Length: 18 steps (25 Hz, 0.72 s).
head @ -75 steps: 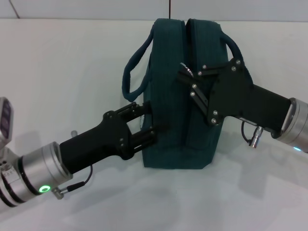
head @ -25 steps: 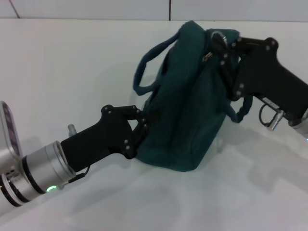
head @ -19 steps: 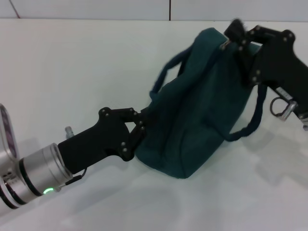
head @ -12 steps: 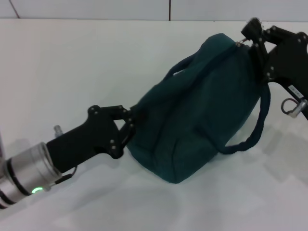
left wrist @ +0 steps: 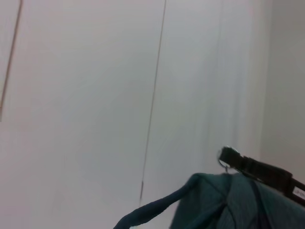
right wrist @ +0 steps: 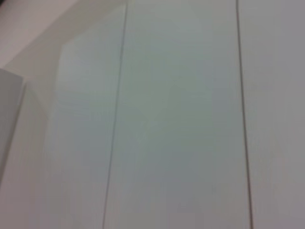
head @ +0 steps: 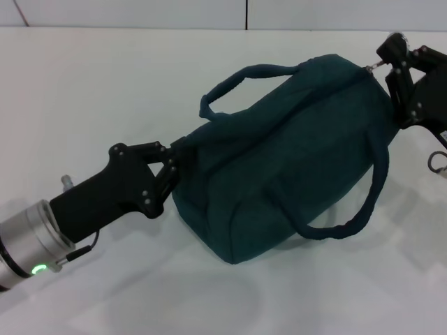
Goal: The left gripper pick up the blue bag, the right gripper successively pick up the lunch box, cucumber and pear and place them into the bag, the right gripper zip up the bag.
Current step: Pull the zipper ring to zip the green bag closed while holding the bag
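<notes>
In the head view we are looking at the blue bag point(head: 279, 153) stretching across the middle of the frame, lying tilted on the white counter point(head: 105, 91) with its long axis running from lower left to upper right. The left pincer point(head: 166, 171) is reaching in from the lower left and is pinching the bag's near end, its fingers closed tight on a fold of the fabric; we judge it is anchoring that end so the bag cannot slide. The right pincer point(head: 388, 64) is sitting at the upper right edge of the frame, closed on the metal zipper pull point(head: 371, 66) at the bag's far end. We judge the two are pulling against each other to keep the zipper line taut, and the zip looks run to its end. One handle point(head: 241, 78) is arching above the bag, the other point(head: 363, 202) is drooping onto the counter at lower right. The lunch box, cucumber and pear are not showing; we cannot tell whether they are inside.

In the left wrist view we are seeing the bag's top and one handle in the lower right corner, with the right pincer above it bearing a small white label we cannot read.

In the right wrist view we are seeing only pale panels with thin seams. No writing is legible anywhere.
</notes>
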Available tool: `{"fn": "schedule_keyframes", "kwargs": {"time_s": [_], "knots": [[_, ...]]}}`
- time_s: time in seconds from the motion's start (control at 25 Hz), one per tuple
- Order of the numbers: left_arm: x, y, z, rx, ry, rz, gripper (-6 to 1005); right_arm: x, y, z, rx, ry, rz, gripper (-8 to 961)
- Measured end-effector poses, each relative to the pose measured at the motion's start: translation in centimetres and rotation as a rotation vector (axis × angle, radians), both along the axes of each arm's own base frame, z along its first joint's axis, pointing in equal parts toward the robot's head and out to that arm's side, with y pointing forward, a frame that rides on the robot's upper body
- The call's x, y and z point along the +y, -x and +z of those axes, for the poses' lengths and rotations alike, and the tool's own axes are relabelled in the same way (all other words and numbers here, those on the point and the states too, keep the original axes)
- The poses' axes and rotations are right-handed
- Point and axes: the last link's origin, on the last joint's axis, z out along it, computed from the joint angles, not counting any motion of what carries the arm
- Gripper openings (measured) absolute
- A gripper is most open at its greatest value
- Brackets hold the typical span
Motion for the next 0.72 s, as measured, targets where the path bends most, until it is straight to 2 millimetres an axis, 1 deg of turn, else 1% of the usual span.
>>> {"fn": "schedule_keyframes", "kwargs": {"time_s": [0.16, 0.36, 0.6, 0.72], "knots": [[0.2, 0.3, 0.6, -0.022, -0.018, 0.032, 85, 0.0, -0.5, -0.1, -0.013, 0.006, -0.021, 20], [0.3, 0.4, 0.6, -0.026, -0.018, 0.043, 89, 0.0, -1.2, -0.3, -0.024, 0.022, -0.055, 20], [0.6, -0.4, 0.2, -0.054, 0.019, 0.032, 95, -0.1, -1.4, -0.3, -0.019, 0.030, -0.064, 19], [0.4, -1.0, -0.5, -0.072, 0.027, 0.024, 97, -0.1, -1.3, -0.3, -0.018, 0.031, -0.062, 18]]}}
